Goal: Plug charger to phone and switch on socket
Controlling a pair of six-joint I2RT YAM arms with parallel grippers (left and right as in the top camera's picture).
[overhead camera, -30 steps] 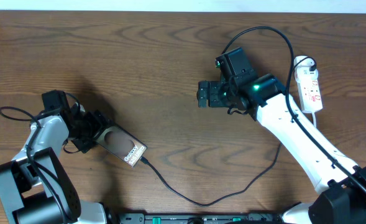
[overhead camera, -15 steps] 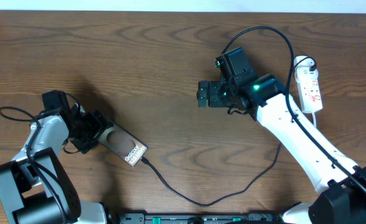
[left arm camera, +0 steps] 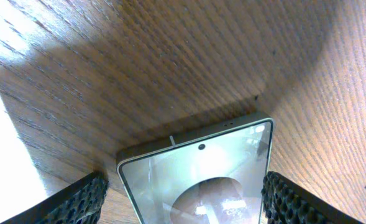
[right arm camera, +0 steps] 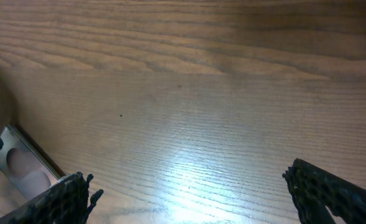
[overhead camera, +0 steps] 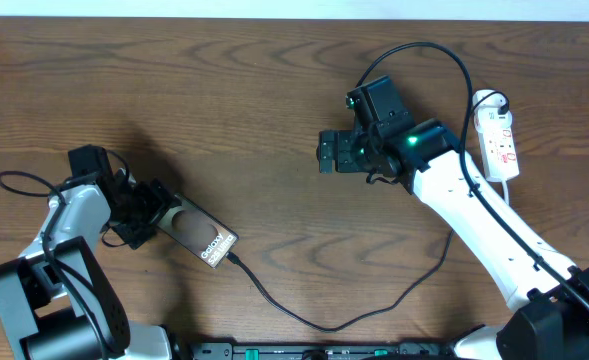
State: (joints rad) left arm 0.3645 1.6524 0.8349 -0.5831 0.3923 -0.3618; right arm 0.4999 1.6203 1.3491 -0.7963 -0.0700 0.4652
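The phone [overhead camera: 202,238] lies flat on the table at the lower left, its lettering at the near-right end. The charger [overhead camera: 324,324], a thin black cable, meets the phone's near-right end with its plug tip [overhead camera: 233,259] and loops right across the front. My left gripper [overhead camera: 146,214] is open, its fingers on either side of the phone's far end. In the left wrist view [left arm camera: 183,202] there is a gap beside one finger and the phone [left arm camera: 201,165]. My right gripper [overhead camera: 329,152] is open and empty over bare wood [right arm camera: 198,202]. The socket [overhead camera: 501,140] lies at the far right.
The socket's white cord [overhead camera: 489,98] leaves its near end. A black cable [overhead camera: 424,46] arcs behind the right arm. The phone's edge [right arm camera: 27,163] shows at the left of the right wrist view.
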